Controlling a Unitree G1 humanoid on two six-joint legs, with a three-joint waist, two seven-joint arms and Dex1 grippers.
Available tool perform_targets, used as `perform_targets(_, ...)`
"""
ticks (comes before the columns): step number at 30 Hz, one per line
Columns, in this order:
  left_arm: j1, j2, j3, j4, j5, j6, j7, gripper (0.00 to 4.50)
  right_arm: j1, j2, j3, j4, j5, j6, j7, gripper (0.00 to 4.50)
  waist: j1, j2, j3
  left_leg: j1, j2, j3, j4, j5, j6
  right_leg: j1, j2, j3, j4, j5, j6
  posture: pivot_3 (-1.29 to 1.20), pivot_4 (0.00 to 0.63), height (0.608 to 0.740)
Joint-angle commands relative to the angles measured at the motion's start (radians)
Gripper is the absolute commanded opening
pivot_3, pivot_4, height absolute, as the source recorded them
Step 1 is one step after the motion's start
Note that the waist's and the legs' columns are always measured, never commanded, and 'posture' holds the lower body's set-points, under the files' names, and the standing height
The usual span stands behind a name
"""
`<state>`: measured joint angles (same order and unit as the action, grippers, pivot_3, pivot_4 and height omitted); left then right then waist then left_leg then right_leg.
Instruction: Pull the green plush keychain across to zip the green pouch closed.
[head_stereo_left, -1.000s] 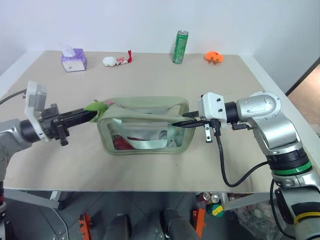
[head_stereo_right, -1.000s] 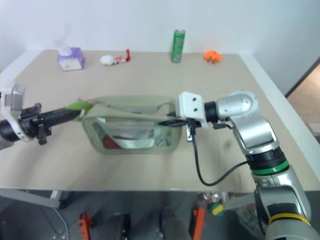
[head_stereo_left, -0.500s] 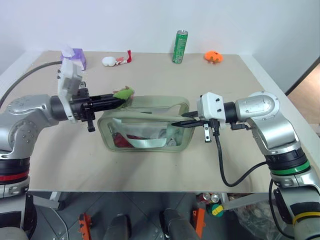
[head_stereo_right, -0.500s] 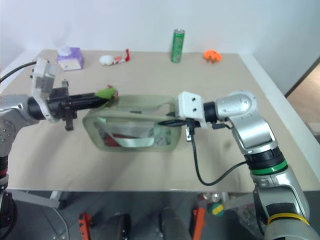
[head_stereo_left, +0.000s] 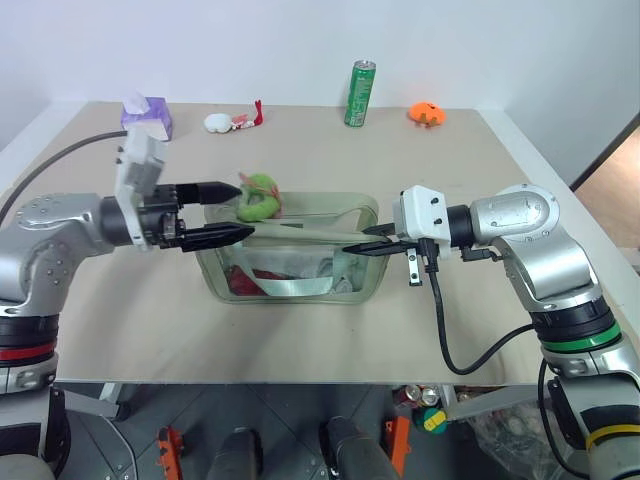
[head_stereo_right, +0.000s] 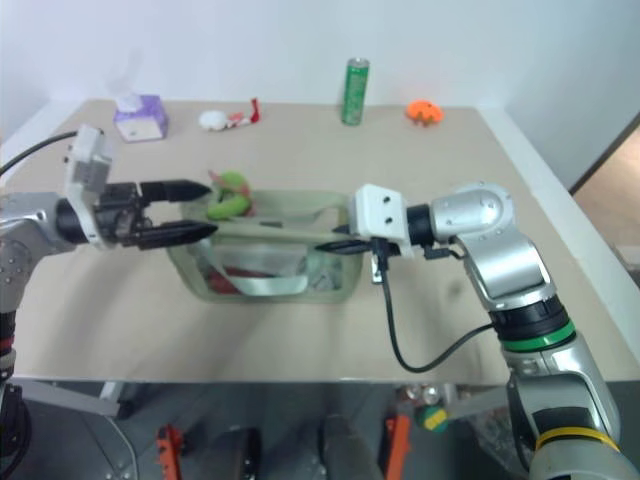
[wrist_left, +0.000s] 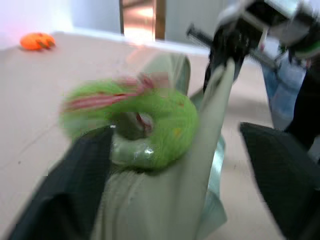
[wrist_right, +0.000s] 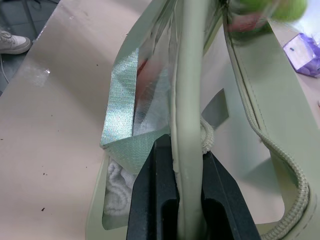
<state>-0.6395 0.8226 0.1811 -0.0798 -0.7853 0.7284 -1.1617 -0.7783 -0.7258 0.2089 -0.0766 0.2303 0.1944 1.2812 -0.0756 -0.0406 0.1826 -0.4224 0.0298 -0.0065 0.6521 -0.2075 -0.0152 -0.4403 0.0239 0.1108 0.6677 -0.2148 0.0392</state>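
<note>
The green pouch (head_stereo_left: 290, 272) lies mid-table, its clear front panel showing red and white contents. The green plush keychain (head_stereo_left: 258, 197) sits on the pouch's top near its left end, with its red-and-tan cord across it (wrist_left: 145, 125). My left gripper (head_stereo_left: 243, 209) is open beside the keychain, one black finger (wrist_left: 70, 195) on each side and not clamping it. My right gripper (head_stereo_left: 365, 245) is shut on the pouch's pale green top rim (wrist_right: 187, 130) at the pouch's right end, holding it taut.
Along the table's far edge stand a purple tissue box (head_stereo_left: 147, 118), a white-and-red plush toy (head_stereo_left: 232, 121), a tall green can (head_stereo_left: 362, 94) and an orange object (head_stereo_left: 427, 114). The table's front edge (head_stereo_left: 300, 378) runs just in front of the pouch.
My left gripper carried the keychain rightward from beyond the pouch's left end onto its top, then opened and let it go. The right gripper kept still on the pouch's top rim.
</note>
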Motion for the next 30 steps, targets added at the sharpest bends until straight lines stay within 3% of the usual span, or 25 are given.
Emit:
perform_targets(1, 0.005, 0.049, 0.116, -0.029, -0.103, 0.063, -0.012, 4.46, -0.017, -0.007, -0.036, -0.03, 0.012, -0.009, -0.006, 0.0, 0.0, 0.0, 0.0, 0.0, 0.0, 0.0, 0.0, 0.0, 0.0, 0.0, 0.0, 0.0, 0.0, 0.0, 0.0, 0.0, 0.15, 0.74)
perform_targets(5, 0.073, 0.095, 0.171, -0.043, -0.122, 0.085, -0.011, 4.46, -0.021, -0.004, -0.034, -0.026, 0.011, -0.012, -0.005, 0.0, -0.001, 0.0, 0.0, 0.0, 0.0, 0.0, 0.0, 0.0, 0.0, 0.0, 0.0, 0.0, 0.0, 0.0, 0.0, 0.0, 0.15, 0.74)
perform_targets(13, 0.328, 0.169, 0.175, -0.034, -0.002, -0.012, -0.073, 4.46, -0.021, 0.0, -0.031, -0.024, 0.013, -0.014, -0.002, 0.0, -0.001, 0.001, 0.001, 0.0, 0.0, 0.0, 0.0, 0.0, 0.0, 0.0, -0.001, 0.0, 0.0, -0.003, -0.005, 0.0, 0.15, 0.74)
perform_targets(22, 0.282, 0.082, 0.119, -0.005, 0.022, -0.03, -0.011, 4.46, -0.023, -0.003, -0.031, -0.026, 0.012, -0.01, 0.001, 0.0, 0.0, 0.001, 0.001, 0.0, 0.0, 0.001, 0.0, 0.0, 0.0, 0.0, -0.001, 0.0, 0.0, -0.003, -0.005, 0.0, 0.15, 0.74)
perform_targets(30, 0.237, 0.033, 0.069, -0.006, 0.007, -0.009, -0.017, 1.92, -0.008, -0.013, -0.039, -0.042, 0.013, 0.0, -0.006, 0.0, 0.0, 0.001, 0.001, 0.0, 0.0, 0.001, -0.001, 0.0, 0.0, 0.0, -0.001, 0.0, 0.0, -0.001, -0.001, 0.0, 0.15, 0.74)
